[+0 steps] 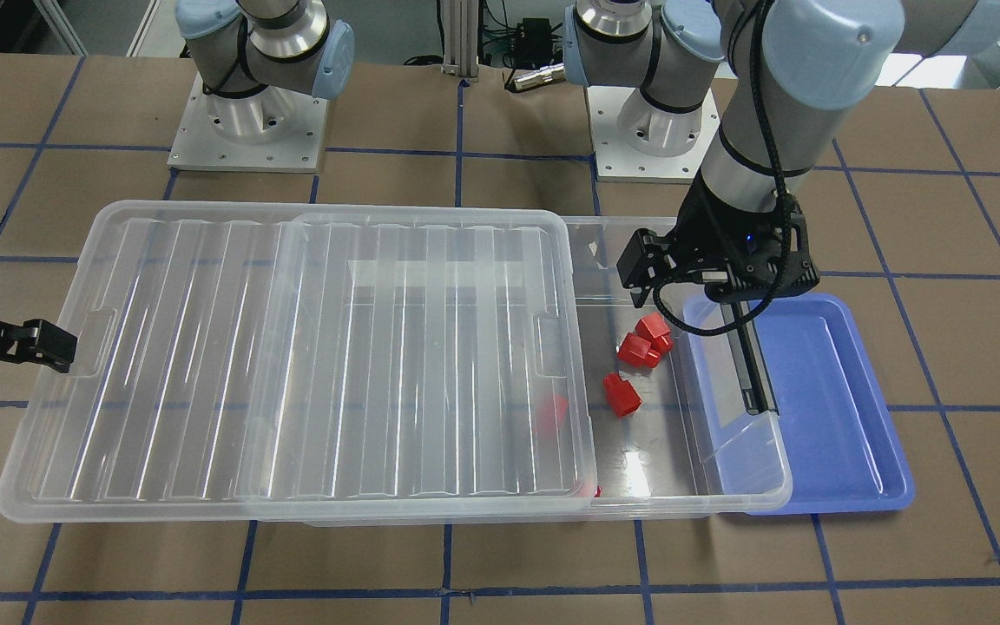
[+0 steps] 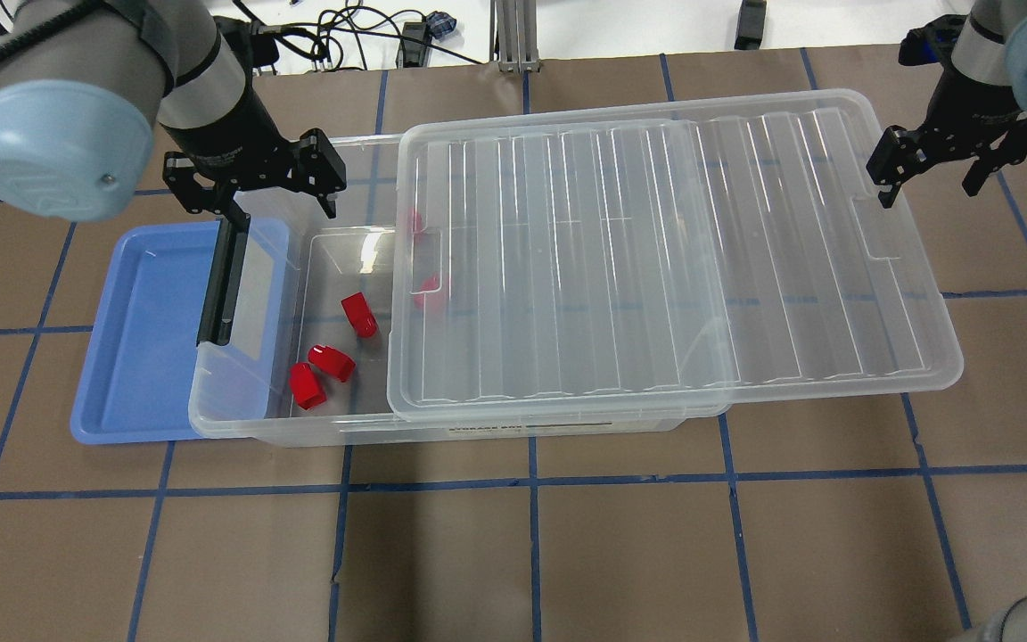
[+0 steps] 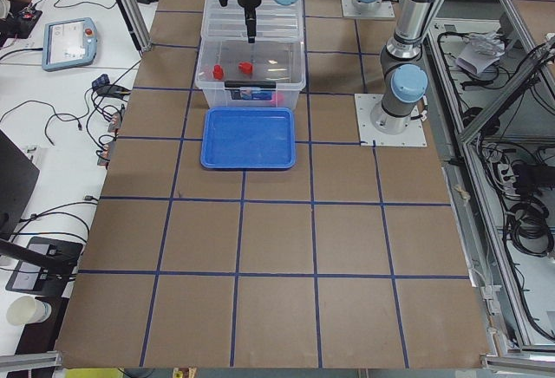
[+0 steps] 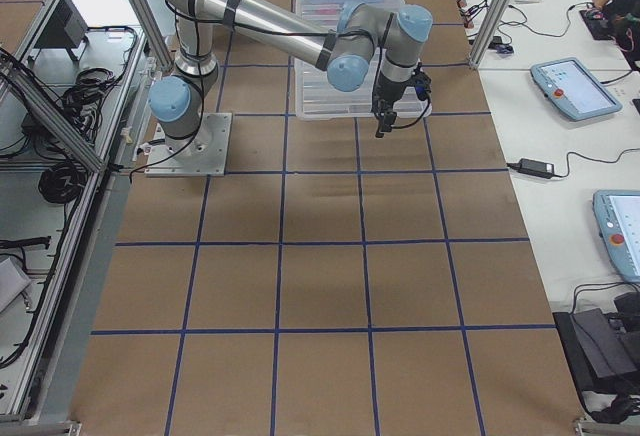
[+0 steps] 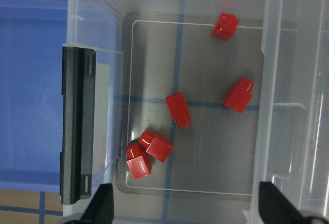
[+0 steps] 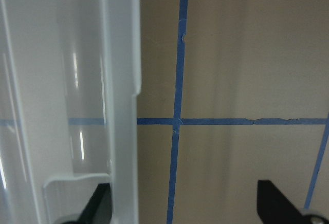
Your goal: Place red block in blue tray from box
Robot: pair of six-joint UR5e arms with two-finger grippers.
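While toppled, red block (image 5: 178, 109) lies crosswise in box (image 5: 205, 172).

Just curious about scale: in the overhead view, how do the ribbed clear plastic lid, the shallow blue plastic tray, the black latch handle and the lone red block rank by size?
Largest to smallest:
1. ribbed clear plastic lid
2. shallow blue plastic tray
3. long black latch handle
4. lone red plastic block, by far the smallest
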